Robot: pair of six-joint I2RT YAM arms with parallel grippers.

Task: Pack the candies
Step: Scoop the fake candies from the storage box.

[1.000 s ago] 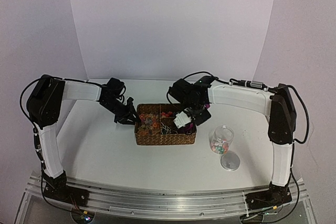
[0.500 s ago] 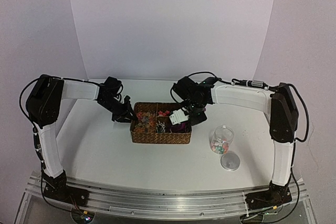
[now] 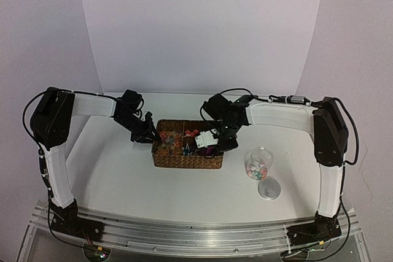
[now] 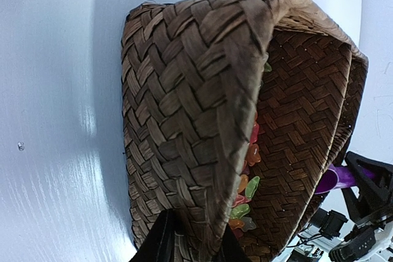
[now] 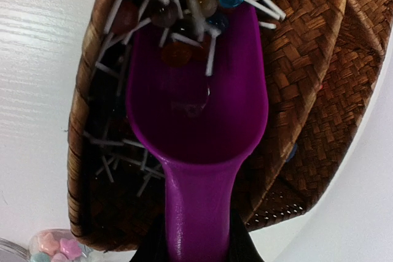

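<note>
Right wrist: my right pincer (image 5: 195, 243) clenches the magenta scoop (image 5: 196, 108), its bowl among lollipops (image 5: 184, 4). My left pincer (image 4: 190, 240) grasps the basket (image 4: 184, 121) wall.

Candies (image 4: 248, 173) — small, orange, green, red — loose in basket (image 4: 184, 121); more, seemingly pastel, in jar (image 3: 260, 162).

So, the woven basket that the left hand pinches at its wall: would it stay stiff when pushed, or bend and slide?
The basket probably flexes: its thin woven wall looks bowed near the left hand. It likely slides easily, because the table looks smooth and glossy, and the candies inside are small.
</note>
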